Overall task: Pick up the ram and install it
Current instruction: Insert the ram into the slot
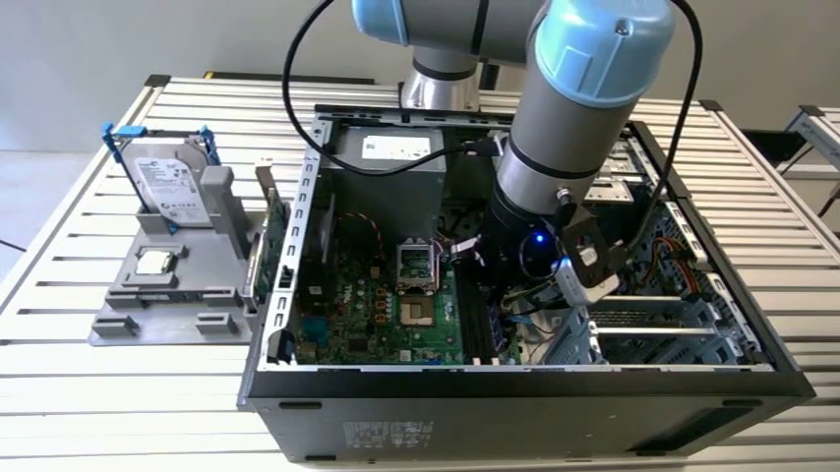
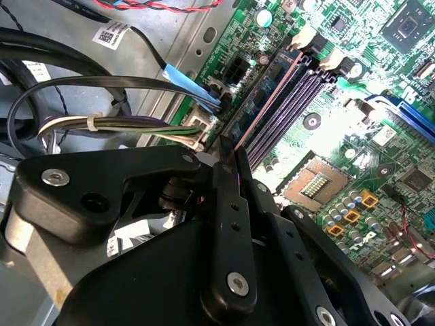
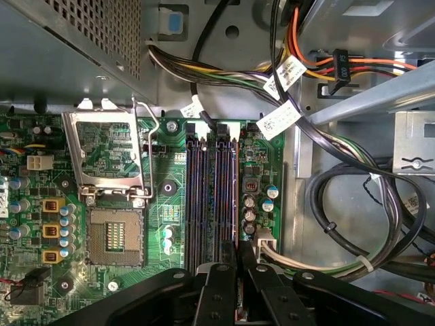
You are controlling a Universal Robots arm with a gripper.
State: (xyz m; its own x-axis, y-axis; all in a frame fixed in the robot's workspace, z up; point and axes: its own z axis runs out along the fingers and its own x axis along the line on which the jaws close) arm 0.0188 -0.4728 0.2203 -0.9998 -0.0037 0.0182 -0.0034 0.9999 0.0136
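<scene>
1. Computer case (image 1: pixel 525 379): open-topped, standing on the slatted table (image 1: pixel 79 393); my arm (image 1: pixel 577 128) reaches down into it.
2. Motherboard (image 3: pixel 102 224): open processor socket (image 3: pixel 117 236) with its raised retention frame (image 3: pixel 109 156); black memory slots (image 3: pixel 204 197) run alongside.
3. My gripper (image 2: pixel 228 170): fingers (image 2: pixel 231 204) pressed close, low over the slot row's end.
4. The ram (image 2: pixel 262 95): seated on edge in the outermost slot, beside the cable bundle (image 2: pixel 136 125), its top edge pinched between my fingertips.

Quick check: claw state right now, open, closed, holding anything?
Claw: closed on the ram, which stands edge-on in the outermost memory slot of the motherboard.
</scene>
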